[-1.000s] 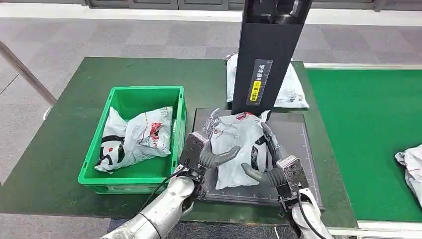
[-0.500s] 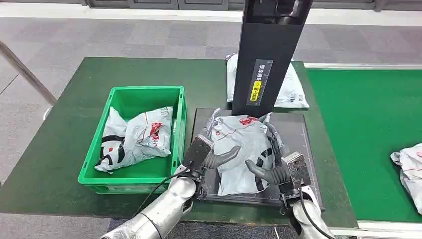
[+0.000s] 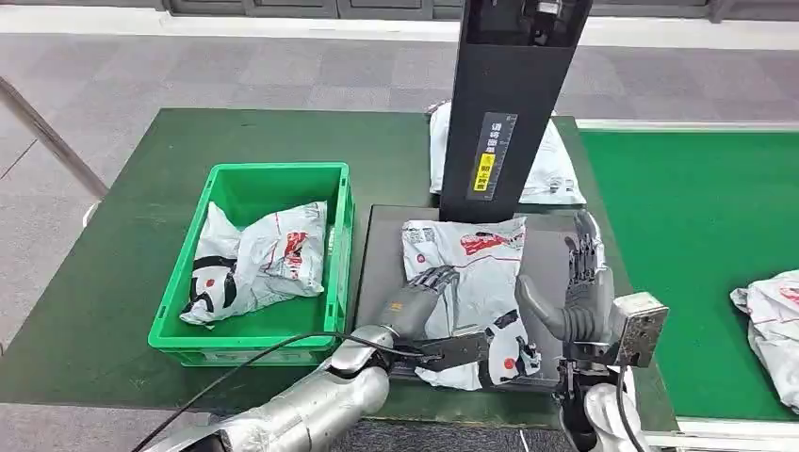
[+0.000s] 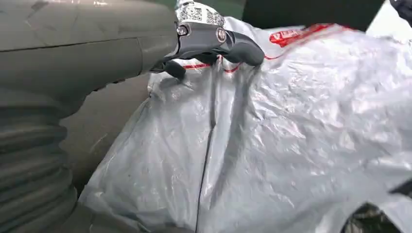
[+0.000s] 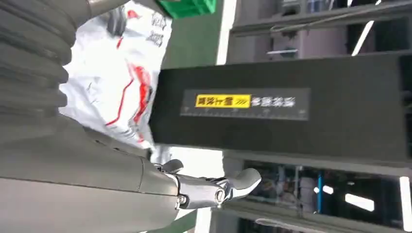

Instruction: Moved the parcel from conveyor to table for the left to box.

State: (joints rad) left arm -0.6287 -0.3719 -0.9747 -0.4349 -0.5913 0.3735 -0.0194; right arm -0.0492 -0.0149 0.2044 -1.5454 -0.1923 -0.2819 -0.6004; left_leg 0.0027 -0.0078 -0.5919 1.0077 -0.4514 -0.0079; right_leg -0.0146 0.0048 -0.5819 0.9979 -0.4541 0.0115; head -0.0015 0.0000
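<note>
A: Where is the parcel [image 3: 468, 297]?

B: On the dark pad [image 3: 551, 273] on the tabletop [image 3: 132, 273], its far end touching the foot of the black post [image 3: 509, 104]. Its long axis runs from the robot toward that post.

A: And the robot hands?

B: The left robot hand [image 3: 429, 315] lies on the parcel's near half, fingers over the top. In the left wrist view a dark fingertip [image 4: 243, 46] presses into the film. It looks like a hold on the plastic, though I can't see a real pinch. The right robot hand [image 3: 575, 287] stands just beside the parcel's right edge, raised, fingers spread, holding nothing.

A: So which one is placed for the next move?

B: The left, I'd judge. The bin [image 3: 259, 179] lies on its side of the parcel, just beside the pad, so the carry would go sideways across the short axis. The slack film may slip or sag when lifted.

A: Counts?

B: Two robot hands, one bin, one post. Four parcels in all: the one on the pad, one bag in the bin [image 3: 254, 259], one behind the post [image 3: 556, 169], and one on the green belt [image 3: 768, 325] at the right edge.
</note>
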